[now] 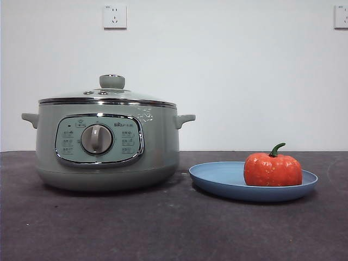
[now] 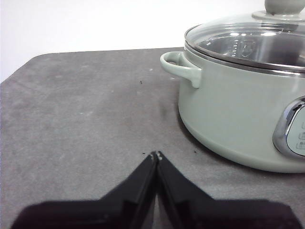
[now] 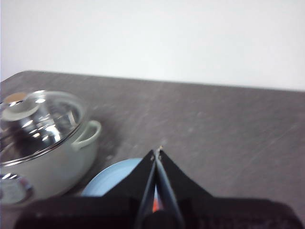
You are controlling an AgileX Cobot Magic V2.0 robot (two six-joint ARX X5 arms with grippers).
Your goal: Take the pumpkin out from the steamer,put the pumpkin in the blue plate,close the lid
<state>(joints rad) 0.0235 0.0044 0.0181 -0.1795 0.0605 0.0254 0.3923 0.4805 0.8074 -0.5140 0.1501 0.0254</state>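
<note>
The orange-red pumpkin (image 1: 272, 169) with its green stem sits on the blue plate (image 1: 217, 179) at the right of the table. The sage-green steamer (image 1: 157, 147) stands at the left, and the glass lid (image 1: 111, 93) with its green knob rests closed on its rim. Neither arm shows in the front view. My left gripper (image 2: 156, 155) is shut and empty, low over the table beside the steamer (image 2: 228, 114) and its lid (image 2: 248, 43). My right gripper (image 3: 157, 153) is shut and empty, above the blue plate (image 3: 112, 179); the steamer (image 3: 52, 167) and lid (image 3: 40, 119) lie off to one side.
The dark grey table (image 1: 136, 228) runs back to a white wall. Two wall sockets, one (image 1: 115, 16) above the steamer and one (image 1: 341, 16) at the right edge, hang high on the wall.
</note>
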